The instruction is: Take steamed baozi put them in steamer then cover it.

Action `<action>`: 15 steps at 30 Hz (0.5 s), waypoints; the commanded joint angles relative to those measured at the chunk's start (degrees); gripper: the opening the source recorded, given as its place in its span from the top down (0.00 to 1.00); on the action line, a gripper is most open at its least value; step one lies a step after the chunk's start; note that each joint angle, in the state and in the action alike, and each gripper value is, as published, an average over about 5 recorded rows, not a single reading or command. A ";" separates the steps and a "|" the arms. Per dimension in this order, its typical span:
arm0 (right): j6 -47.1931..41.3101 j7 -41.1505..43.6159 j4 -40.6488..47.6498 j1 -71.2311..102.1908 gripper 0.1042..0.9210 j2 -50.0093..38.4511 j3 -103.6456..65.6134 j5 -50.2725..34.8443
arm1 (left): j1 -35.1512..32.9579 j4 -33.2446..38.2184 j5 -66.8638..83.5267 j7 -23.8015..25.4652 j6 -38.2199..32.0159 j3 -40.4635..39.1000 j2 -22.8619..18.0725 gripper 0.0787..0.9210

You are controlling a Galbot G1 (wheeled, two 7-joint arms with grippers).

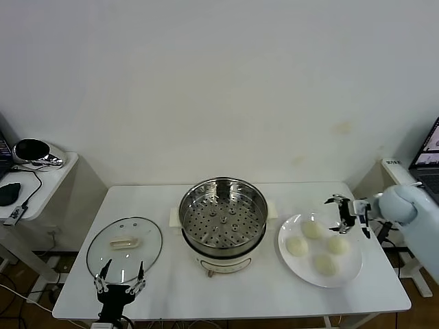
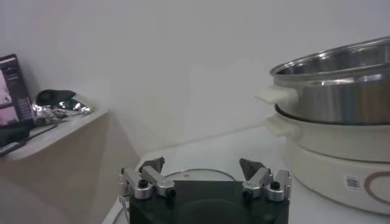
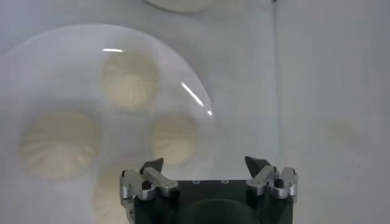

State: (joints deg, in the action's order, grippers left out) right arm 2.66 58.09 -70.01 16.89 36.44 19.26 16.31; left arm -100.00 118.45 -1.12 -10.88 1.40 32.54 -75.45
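Observation:
The steamer [image 1: 223, 212] is a shiny perforated steel basket on a white pot base at the table's middle, and it is empty. Four cream-white baozi lie on a white plate [image 1: 351, 265] to its right, the nearest to the steamer being one baozi [image 1: 296, 247]. My right gripper [image 1: 341, 214] hovers open and empty over the plate's far right edge. In the right wrist view, baozi [image 3: 173, 139] lie on the plate [image 3: 49, 67] just ahead of the open gripper [image 3: 205, 167]. The glass cover [image 1: 124, 248] lies flat left of the steamer. My left gripper [image 1: 120, 282] is open and empty at its near edge.
A side desk [image 1: 41, 181] with a mouse and a shiny object stands left of the table. A laptop [image 1: 429, 154] sits at far right. In the left wrist view, the steamer [image 2: 341, 85] rises to one side of the left gripper [image 2: 204, 165].

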 commanded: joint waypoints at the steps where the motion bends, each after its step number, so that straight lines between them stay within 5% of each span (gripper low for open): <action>1: 1.35 4.87 6.79 -9.03 0.12 2.65 10.66 -0.32 | -0.01 -0.04 -0.15 0.00 0.05 0.52 0.07 0.12; 15: 0.43 3.94 15.05 -10.16 0.12 10.61 12.65 2.06 | -0.27 -0.03 -0.10 0.12 -0.12 1.87 0.80 0.12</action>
State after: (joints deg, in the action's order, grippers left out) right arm 2.75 61.15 -58.73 8.81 44.51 29.43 18.18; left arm -100.25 118.44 -1.15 -10.75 1.28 34.32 -74.68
